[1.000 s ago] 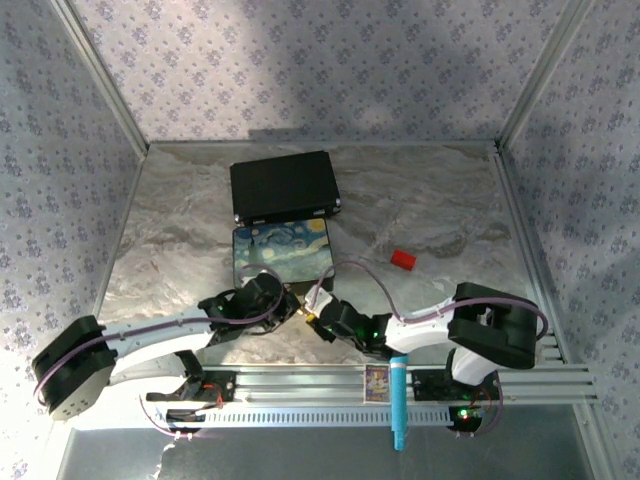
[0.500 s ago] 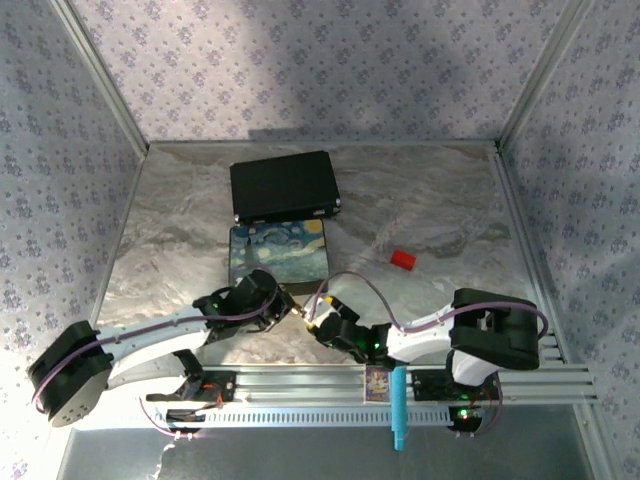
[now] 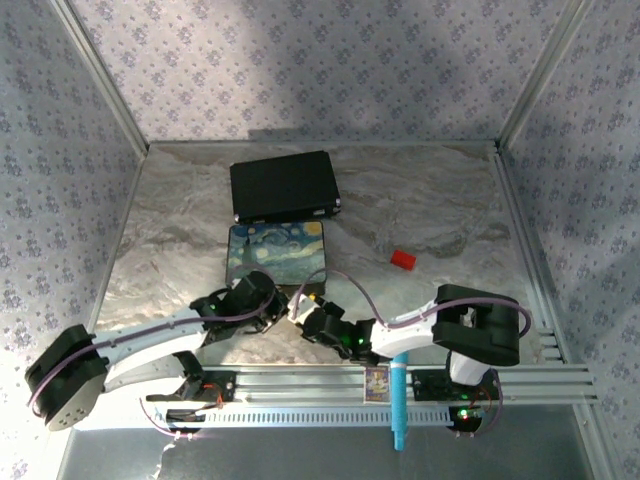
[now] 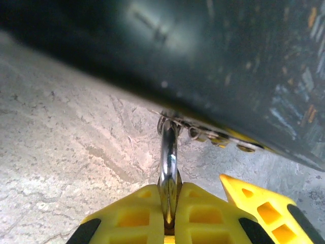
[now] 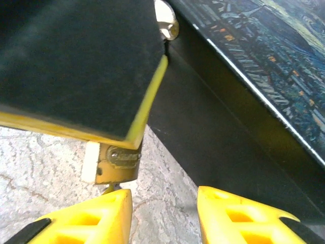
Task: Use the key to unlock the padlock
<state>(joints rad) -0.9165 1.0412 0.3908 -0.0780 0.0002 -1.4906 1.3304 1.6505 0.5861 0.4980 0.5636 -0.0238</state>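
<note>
Left gripper: clamped on padlock shackle, at box edge.
Right gripper: jaws apart, just short of padlock's brass body.
Setting: marbled tabletop.

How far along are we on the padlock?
Done: the left gripper is clamped on the silver shackle at the edge of the painted box. In hand: the open right gripper sits beside the brass padlock. Left: the key is already in the padlock, so turning it remains.
</note>
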